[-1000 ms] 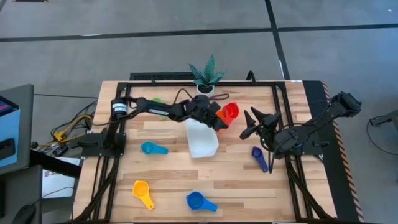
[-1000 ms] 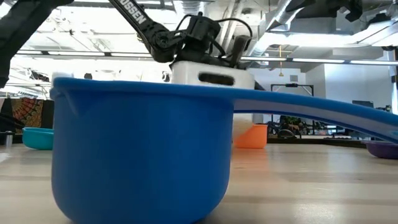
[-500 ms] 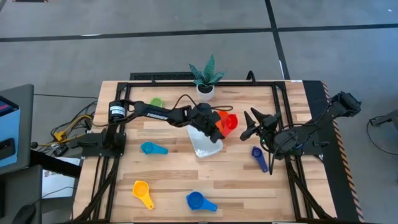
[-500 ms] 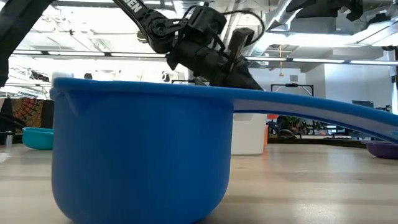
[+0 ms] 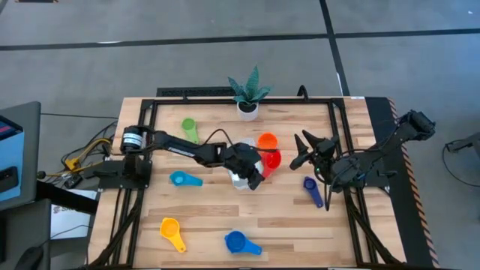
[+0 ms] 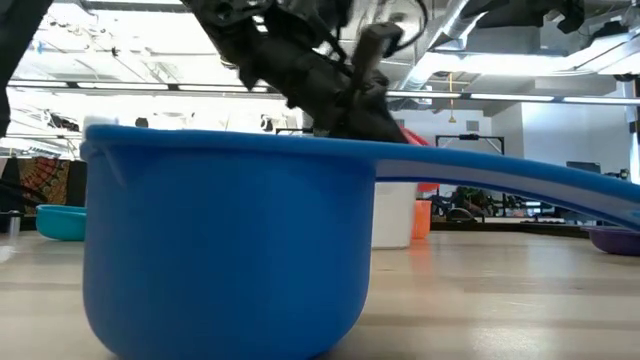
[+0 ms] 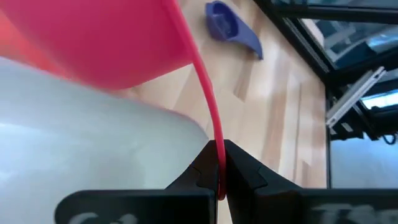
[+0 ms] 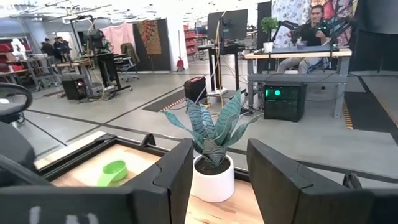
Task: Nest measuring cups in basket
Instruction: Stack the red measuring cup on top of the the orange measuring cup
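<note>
Only left wrist: left gripper (image 7: pixel 218 177) pinches red cup (image 7: pixel 124 43) | over basket (image 7: pixel 74 149)

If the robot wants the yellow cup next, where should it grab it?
Probably by the flat handle of the yellow cup, coming straight down from above. The cup sits open side up with its handle sticking out toward the table's front edge, thin enough to pinch, and nothing crowds it.

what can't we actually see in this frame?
- Basket: high view, mostly under the left pincer; contents hidden.
- Red cup: left wrist view, bowl cut off by the picture edge.
- Low view: blue cup blocks most of the table.
- Navy cup: low view, cut off by the picture edge.
</note>
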`<action>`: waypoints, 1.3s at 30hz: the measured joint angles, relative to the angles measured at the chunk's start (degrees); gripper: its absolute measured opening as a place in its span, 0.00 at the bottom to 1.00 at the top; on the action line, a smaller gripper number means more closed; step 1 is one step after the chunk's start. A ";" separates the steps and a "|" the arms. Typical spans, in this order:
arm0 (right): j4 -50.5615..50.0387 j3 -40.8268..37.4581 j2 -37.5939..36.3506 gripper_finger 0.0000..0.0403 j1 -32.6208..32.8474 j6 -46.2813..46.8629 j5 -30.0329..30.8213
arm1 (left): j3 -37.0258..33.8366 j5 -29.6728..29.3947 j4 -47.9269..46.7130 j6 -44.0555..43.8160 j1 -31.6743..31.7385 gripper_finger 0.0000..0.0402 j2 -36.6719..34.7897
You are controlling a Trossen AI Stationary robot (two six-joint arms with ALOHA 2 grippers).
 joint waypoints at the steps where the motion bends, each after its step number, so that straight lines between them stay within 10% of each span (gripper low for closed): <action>1: 0.12 -0.01 -0.19 0.43 0.18 0.03 0.00 | -1.04 -0.65 -0.05 -0.65 -0.46 0.00 -1.04; 11: 2.37 -0.01 -0.26 0.43 0.80 0.02 -0.01 | -9.33 -7.24 0.43 -4.98 -5.60 0.00 -11.03; 22: 3.02 -0.01 -0.66 0.42 0.41 -0.92 0.00 | 2.07 -7.42 2.27 -1.39 2.80 0.00 -5.88; 30: 2.73 -0.01 -0.66 0.43 0.82 -1.53 0.00 | 8.29 5.68 1.74 -10.56 9.00 0.00 2.84; 39: 1.04 -0.01 -0.62 0.41 0.78 -1.53 0.00 | 13.78 6.05 -13.94 -5.52 11.58 0.00 2.88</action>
